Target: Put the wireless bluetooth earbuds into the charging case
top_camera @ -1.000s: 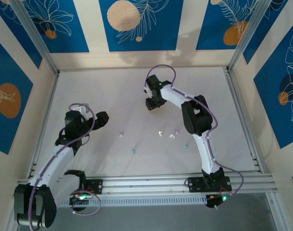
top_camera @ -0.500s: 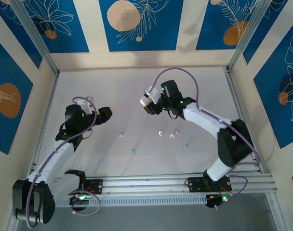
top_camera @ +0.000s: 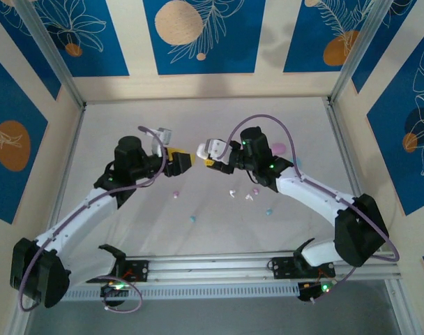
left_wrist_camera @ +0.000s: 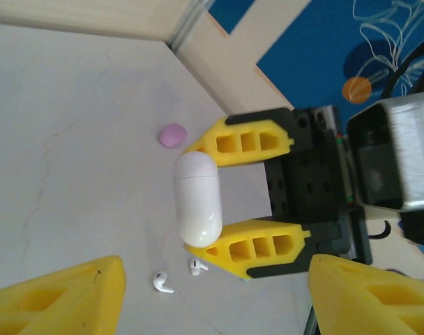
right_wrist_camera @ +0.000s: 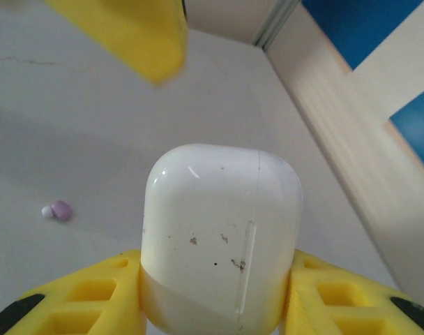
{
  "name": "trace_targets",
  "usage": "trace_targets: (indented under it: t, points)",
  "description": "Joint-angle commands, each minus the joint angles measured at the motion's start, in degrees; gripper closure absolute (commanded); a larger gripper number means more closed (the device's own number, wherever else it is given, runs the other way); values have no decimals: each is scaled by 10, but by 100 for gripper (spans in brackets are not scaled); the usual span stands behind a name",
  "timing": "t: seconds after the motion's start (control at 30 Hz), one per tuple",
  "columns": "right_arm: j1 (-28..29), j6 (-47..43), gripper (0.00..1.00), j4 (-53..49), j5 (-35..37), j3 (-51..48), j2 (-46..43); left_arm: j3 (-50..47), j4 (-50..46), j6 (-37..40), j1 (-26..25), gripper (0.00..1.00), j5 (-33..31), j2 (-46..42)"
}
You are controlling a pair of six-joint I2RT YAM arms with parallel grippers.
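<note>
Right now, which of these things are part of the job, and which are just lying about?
Part of the job:
- glossy white rounded plastic charging case, clamped in the right gripper
- open left gripper
- tiny plastic earbuds on the table: white, pink, teal

Lying about:
- small rounded pink object, perhaps another case
- purple cables on the arms
- grey metal rail

The charging case runs off the lower edge, and a blurred yellow finger off the upper.
</note>
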Motion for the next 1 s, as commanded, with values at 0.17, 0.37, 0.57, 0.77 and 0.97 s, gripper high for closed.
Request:
trace_targets:
  t: [0.17,0.37,0.57,0.77,0.97]
  points:
    - [18,-59,63,10,19,-4,-19,47,-34,44,-36,36,-9,47]
    - [26,-73,63,2,20,-2,-21,61,-47,52,-42,51,-25,64]
    - [31,-81,63,-1,19,2,-22,75,-59,54,-46,59,-32,81]
    - [35,-91,63,-7,22,6,-23,79,-61,53,-48,66,-39,90]
    - [37,-96,63,-12,25,7,-26,79,-57,49,-48,70,-39,94]
